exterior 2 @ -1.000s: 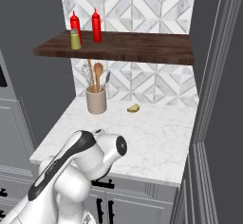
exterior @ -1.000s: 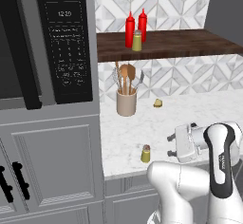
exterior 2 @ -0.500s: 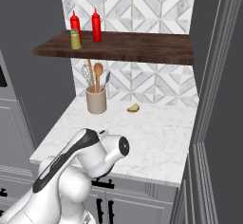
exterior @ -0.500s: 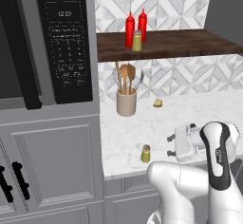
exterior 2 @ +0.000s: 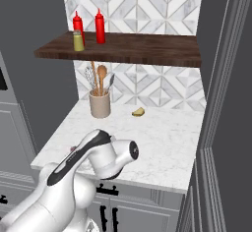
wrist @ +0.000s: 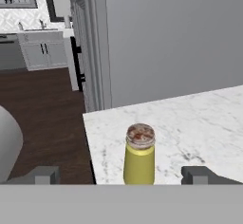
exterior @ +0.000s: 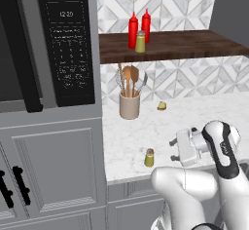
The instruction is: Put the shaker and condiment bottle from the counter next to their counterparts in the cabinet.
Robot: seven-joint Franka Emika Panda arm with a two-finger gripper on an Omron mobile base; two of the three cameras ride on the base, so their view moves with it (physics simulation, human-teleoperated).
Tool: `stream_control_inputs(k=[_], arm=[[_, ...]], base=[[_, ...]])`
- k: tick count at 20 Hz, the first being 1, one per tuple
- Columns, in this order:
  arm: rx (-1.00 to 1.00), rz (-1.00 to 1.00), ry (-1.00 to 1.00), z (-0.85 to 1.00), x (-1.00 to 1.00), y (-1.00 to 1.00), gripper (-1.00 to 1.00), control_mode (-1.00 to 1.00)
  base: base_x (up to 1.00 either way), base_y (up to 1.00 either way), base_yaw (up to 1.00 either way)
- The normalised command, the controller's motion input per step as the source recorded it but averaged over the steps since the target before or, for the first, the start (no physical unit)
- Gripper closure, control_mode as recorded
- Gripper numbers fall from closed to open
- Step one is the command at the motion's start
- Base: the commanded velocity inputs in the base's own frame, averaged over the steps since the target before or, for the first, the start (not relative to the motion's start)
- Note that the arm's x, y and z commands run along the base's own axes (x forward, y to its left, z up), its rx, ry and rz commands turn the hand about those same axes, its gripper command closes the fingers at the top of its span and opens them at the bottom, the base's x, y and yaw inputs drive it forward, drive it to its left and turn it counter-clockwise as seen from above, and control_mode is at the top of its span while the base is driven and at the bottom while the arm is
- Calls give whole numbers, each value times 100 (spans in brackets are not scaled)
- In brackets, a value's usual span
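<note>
Shaker [wrist: 139,157]: matt olive-yellow body, plastic-looking, smooth; cap grey, metal-like, speckled with rust-brown.
Counter [exterior: 146,131]: white marble pattern, faint grey veins, smooth, low sheen.
Cabinet [exterior 2: 128,49] shelf board: dark brown wood, visible grain, matt.
Two red bottles [exterior: 133,30] up there: glossy plastic look, smooth.
Crock [exterior: 129,105]: beige, matt, ceramic-like; wooden spoon [exterior 2: 101,77] inside, plus thin grey metal-looking utensils.
Backsplash [exterior 2: 147,5]: marbled tiles in geometric pattern, smooth.
Lower doors [exterior: 53,161]: grey painted panels, matt.
Microwave [exterior: 68,44]: black, glossy front.
</note>
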Motion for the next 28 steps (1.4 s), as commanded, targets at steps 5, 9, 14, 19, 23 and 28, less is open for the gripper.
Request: stream_control_inputs(k=[5, 9, 14, 19, 23, 28], arm=[[0, 3, -3, -34, 0, 41, -100, -100], [0, 1, -4, -34, 18, 39, -100, -100], [0, 0, -3, -30, 15, 40, -100, -100], [0, 0, -3, -28, 0, 45, -100, -100], [0, 0, -1, -30, 0, 36, -100, -100], [0, 0, 0, -27, -1, 16, -100, -100]], base=[[0, 0, 0], [0, 0, 0], [0, 0, 0], [0, 0, 0], [0, 0, 0], [0, 0, 0]])
